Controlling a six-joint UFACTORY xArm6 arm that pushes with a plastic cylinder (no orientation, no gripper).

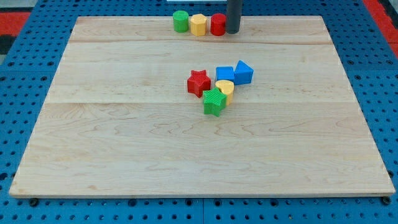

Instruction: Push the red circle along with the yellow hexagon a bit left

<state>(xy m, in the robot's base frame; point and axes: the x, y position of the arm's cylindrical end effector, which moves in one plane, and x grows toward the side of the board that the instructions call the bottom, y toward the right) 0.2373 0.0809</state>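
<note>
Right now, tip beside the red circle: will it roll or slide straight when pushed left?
Probably slides: the red circle stands on a flat end. My tip sits at its right. It nearly touches the yellow hexagon, so both likely move together, then meet the green circle. Off-centre contact could make it slip sideways.

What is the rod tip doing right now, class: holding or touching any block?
My tip: no gripper, holds nothing; it stands at the red circle's right side, seemingly touching, with the yellow hexagon next in the row.
</note>
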